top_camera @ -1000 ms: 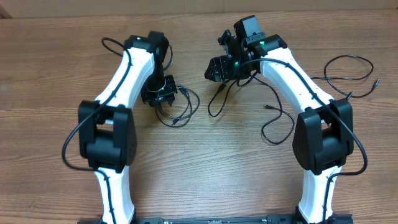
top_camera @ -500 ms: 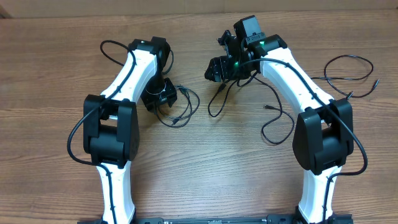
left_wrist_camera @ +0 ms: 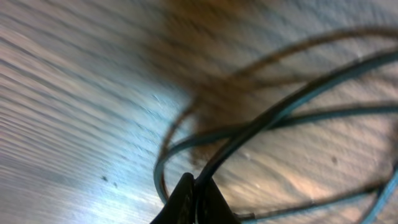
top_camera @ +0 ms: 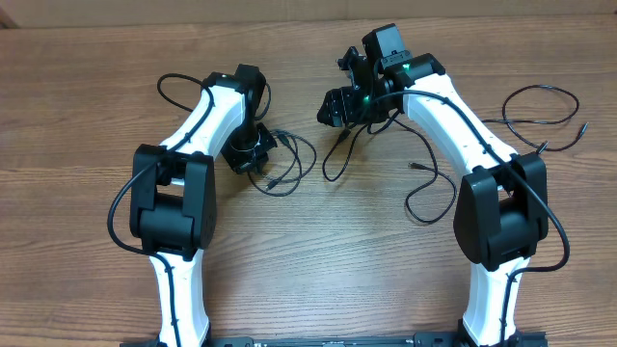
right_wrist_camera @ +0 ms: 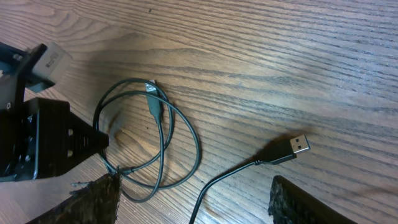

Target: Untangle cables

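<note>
Black looped cable point(right_wrist_camera: 154, 102) pinched at the wooden table point(top_camera: 318, 270).
The left gripper point(left_wrist_camera: 195, 198) has its jaws closed on one strand, low over the coil. The right gripper point(right_wrist_camera: 193, 202), jaws apart, hangs above the USB-plug cable point(right_wrist_camera: 292, 148), gripping nothing. Recommended: draw the pinched strand outward slowly, low, checking that the coil opens rather than tightens.

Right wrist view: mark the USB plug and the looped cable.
USB plug point(right_wrist_camera: 299, 144), right wrist view, on its metal tip.
looped cable point(right_wrist_camera: 197, 151), right wrist view, on the loop's right arc.
</note>
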Controlling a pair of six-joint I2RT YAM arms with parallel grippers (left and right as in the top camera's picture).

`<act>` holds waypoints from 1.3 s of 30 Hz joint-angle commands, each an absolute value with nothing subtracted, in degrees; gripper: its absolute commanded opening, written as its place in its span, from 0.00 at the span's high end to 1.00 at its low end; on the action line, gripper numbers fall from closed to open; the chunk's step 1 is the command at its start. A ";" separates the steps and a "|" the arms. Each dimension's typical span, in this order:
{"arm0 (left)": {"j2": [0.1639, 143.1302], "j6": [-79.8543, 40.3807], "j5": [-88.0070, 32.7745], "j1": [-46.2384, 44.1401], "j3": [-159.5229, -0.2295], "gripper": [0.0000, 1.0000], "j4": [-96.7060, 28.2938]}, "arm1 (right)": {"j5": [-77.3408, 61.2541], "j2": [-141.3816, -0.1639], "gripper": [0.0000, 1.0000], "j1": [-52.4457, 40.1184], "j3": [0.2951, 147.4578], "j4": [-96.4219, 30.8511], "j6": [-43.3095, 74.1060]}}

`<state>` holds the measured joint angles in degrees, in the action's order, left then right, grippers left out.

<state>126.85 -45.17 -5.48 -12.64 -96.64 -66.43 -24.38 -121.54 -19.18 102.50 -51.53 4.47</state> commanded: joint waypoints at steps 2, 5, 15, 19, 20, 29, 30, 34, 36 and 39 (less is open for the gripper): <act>124.29 -32.91 -17.37 -10.31 -101.41 0.96 -67.64 | -24.05 -121.54 0.24 -19.42 102.35 -51.72 4.27; 120.73 -26.74 -23.09 -8.54 -102.56 0.96 -67.31 | -24.05 -121.54 0.24 -19.44 102.35 -51.77 4.27; 109.34 -1.15 -39.86 -7.05 -102.56 0.96 -65.56 | -27.11 -121.54 0.21 -19.55 102.35 -50.78 4.27; 107.94 9.04 -44.31 -7.09 -102.56 0.96 -65.36 | -30.30 -121.54 0.21 -19.55 102.35 -50.72 4.27; 107.92 10.66 -44.97 -7.11 -102.56 0.96 -65.19 | -33.01 -121.54 0.21 -19.55 102.35 -50.72 4.27; 107.92 19.79 -59.70 -7.07 -102.56 0.96 -61.71 | -34.70 -121.54 0.21 -19.88 102.35 -50.46 6.22; 107.92 19.79 -60.29 -7.07 -102.56 0.96 -61.36 | -33.69 -121.54 0.21 -19.88 102.35 -50.46 6.22; 107.92 19.99 -61.01 -6.92 -102.56 0.96 -61.28 | -28.58 -121.54 0.21 -19.86 102.35 -50.57 6.22; 107.90 20.03 -62.30 -6.28 -102.56 0.96 -61.28 | -25.80 -121.56 0.26 -19.86 102.35 -50.83 6.24; 107.85 21.96 -67.81 -4.80 -102.56 0.96 -61.45 | -20.84 -121.60 0.42 -19.86 102.32 -51.27 6.57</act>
